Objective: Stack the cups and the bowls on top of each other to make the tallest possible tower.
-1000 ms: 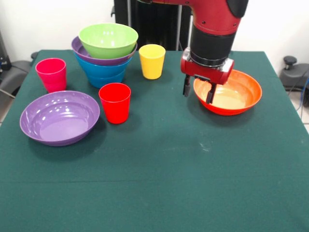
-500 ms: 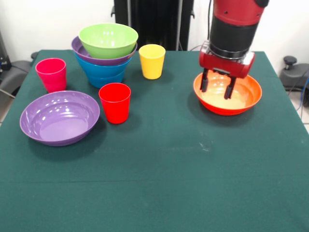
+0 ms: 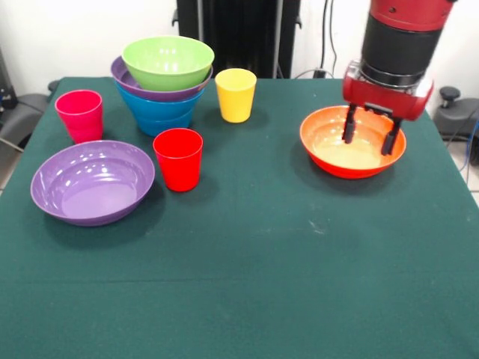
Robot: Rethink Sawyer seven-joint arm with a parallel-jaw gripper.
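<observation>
A: Where is the gripper (image 3: 369, 136) sitting?

B: At about two o'clock on the table (image 3: 254, 254), in the front view. It hangs from the red and black arm (image 3: 400, 37) over the orange bowl (image 3: 352, 142), toward that bowl's three o'clock rim.

A: And the jaws?

B: Spread apart, with a clear gap between the two dark fingers (image 3: 349, 124). Nothing sits between them. One finger shows against the bowl's inside; the other shows at the right-hand rim. I cannot tell whether either tip touches the plastic.

A: Where is the tower (image 3: 163, 84)?

B: At eleven o'clock. The lime green bowl (image 3: 168, 61) sits on top, nested in a purple bowl (image 3: 153, 88), and that rests in a blue bowl (image 3: 160, 114) at the bottom. All upright.

A: The cups?

B: The yellow cup (image 3: 236, 95) stands just beside the tower, on its three o'clock side. The pink cup (image 3: 79, 114) stands at ten o'clock on the table, near the tower's eight o'clock side. The red cup (image 3: 179, 159) stands at the tower's six o'clock, apart from it. All three are upright, mouths up.

A: Any other bowl?

B: A second wide purple bowl (image 3: 92, 182) lies at nine o'clock on the table, just beside the red cup. It is well apart from the orange bowl.
</observation>
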